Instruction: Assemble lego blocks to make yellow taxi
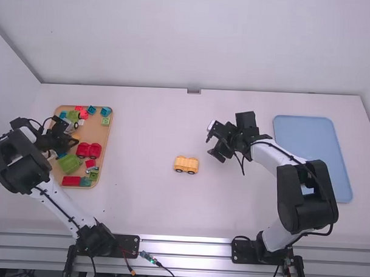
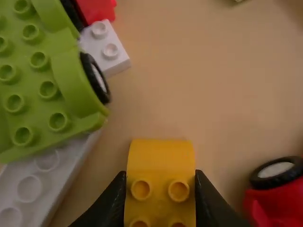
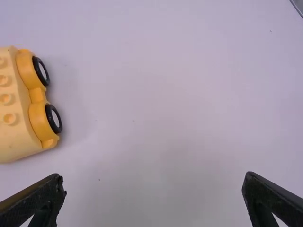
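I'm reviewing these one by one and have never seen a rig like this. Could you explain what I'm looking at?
The machine is two robot arms at a white table, each ending in a two-fingered hand. The high view comes from a fixed camera above and behind them; the other two come from cameras on the arms' wrists.

At left, a shallow tan tray holds toy pieces, among them a red wheeled piece and a green wheeled piece. A yellow car base stands mid-table on its wheels, and a blue tray lies at right.

The left hand, over the tan tray, has its fingers closed on a small yellow block. The right hand is open and empty, near the car base.
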Robot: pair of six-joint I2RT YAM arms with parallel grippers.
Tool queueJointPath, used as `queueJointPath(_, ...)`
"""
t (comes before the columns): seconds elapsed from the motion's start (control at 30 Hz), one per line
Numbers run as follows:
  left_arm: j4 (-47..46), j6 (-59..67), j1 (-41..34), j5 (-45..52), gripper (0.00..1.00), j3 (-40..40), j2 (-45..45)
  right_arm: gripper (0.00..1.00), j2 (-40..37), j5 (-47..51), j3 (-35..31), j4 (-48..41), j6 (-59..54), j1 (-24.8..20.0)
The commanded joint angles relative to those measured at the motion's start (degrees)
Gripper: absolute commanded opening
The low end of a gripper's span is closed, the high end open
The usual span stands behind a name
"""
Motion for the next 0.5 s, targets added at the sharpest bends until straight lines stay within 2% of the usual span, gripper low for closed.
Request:
queueJointPath(0.0, -2.51, -0.35, 0.26, 1.38, 0.06, 1.20, -3.32, 0.99, -1.23, -2.54, 0.00, -0.35, -0.10, -0.17)
queueJointPath(0.17, -9.86, 0.17, -0.26, 5.03, 0.05, 5.09, -5.59, 0.99, -1.23, -2.36, 0.00, -0.15, -0.12, -0.17)
queueJointPath(0.47, -18.36, 0.20, -4.50, 5.40, 0.04, 11.08, -5.90, 0.99, -1.23, -2.51, 0.00, -0.46, -0.07, -0.17)
